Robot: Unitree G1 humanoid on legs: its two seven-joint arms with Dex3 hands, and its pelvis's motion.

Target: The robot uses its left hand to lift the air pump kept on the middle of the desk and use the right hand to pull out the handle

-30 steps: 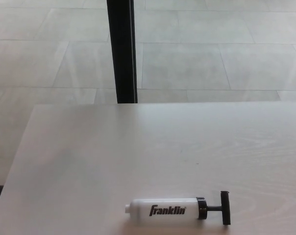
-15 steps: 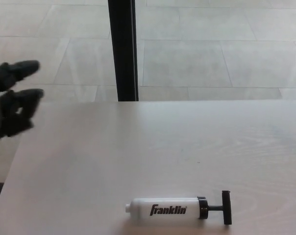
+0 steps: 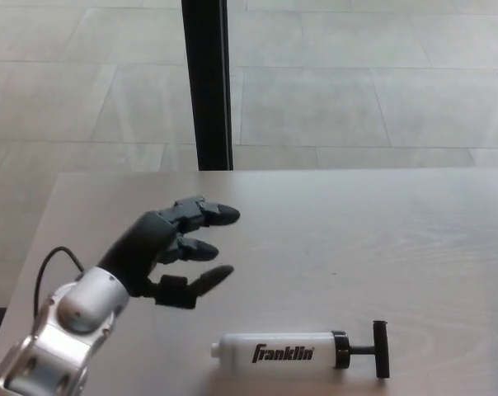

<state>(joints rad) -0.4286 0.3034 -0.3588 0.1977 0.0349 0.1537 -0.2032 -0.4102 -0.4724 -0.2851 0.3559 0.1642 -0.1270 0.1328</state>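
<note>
The air pump (image 3: 292,355) lies flat near the desk's front edge: a white barrel marked "franklin", with a black collar and a black T-handle (image 3: 381,350) at its right end. The handle sits close to the collar on a short rod. My left hand (image 3: 166,247) hovers over the desk, up and to the left of the pump's white end. Its thumb and two fingers are spread apart and hold nothing. It does not touch the pump. My right hand does not show.
The pale wooden desk (image 3: 381,239) fills the lower half of the view. A black vertical post (image 3: 206,82) stands behind its far edge, over a tiled floor. A black cable (image 3: 51,264) loops from my left wrist.
My left hand has come in from the far left edge and moved right and down, over the desk towards the pump. The pump has not moved.
</note>
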